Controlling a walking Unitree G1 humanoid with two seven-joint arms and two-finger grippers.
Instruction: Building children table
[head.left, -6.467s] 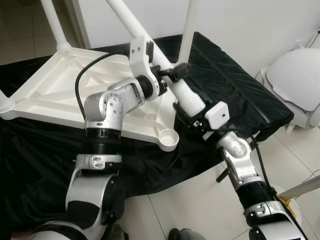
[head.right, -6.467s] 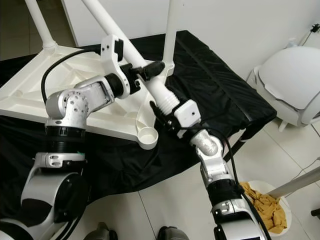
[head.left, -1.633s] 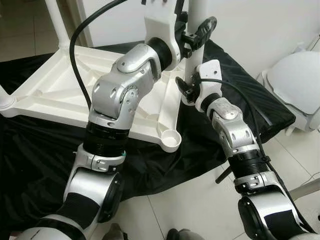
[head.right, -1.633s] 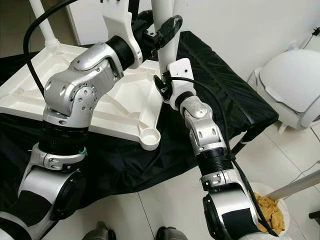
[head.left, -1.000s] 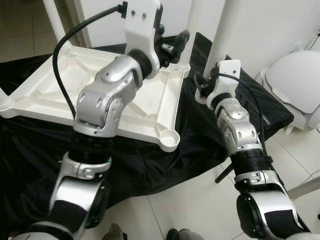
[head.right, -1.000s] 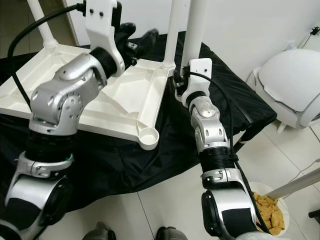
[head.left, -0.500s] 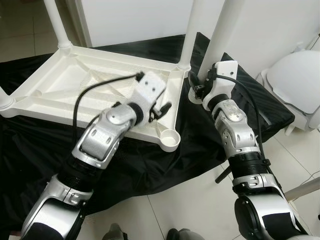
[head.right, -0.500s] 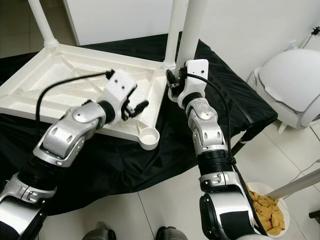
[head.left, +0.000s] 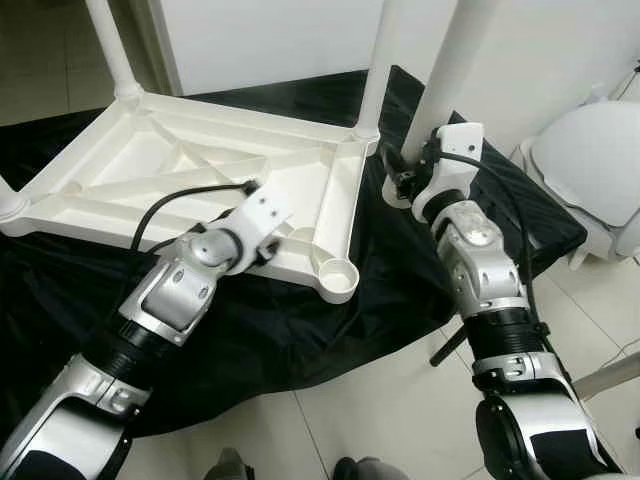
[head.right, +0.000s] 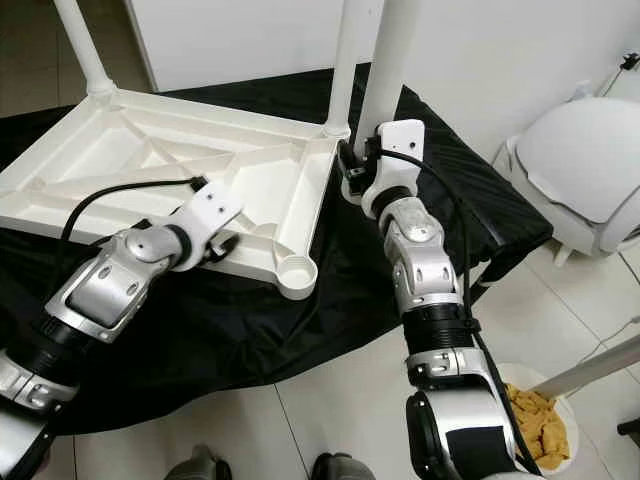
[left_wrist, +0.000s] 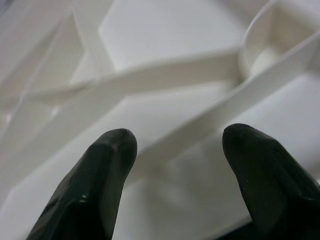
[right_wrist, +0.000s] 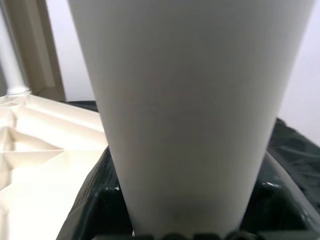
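Tabletop, white and upside down, lies on a black cloth, its empty near-right corner socket at the edge. The right gripper clasps a loose white leg (upright) just right of that edge. The left gripper, jaws wide, hovers over the ribs with nothing between its fingers.

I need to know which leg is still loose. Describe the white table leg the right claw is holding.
The loose table leg is a smooth, white, plastic-looking tube that narrows toward its lower end. It stands nearly upright, tilted slightly, with its top out of frame. The right claw is shut around its lower end, holding it over the black cloth, just beyond the corner of the upturned white tabletop and beside a fitted leg. Its very end shows just below the claw's fingers.
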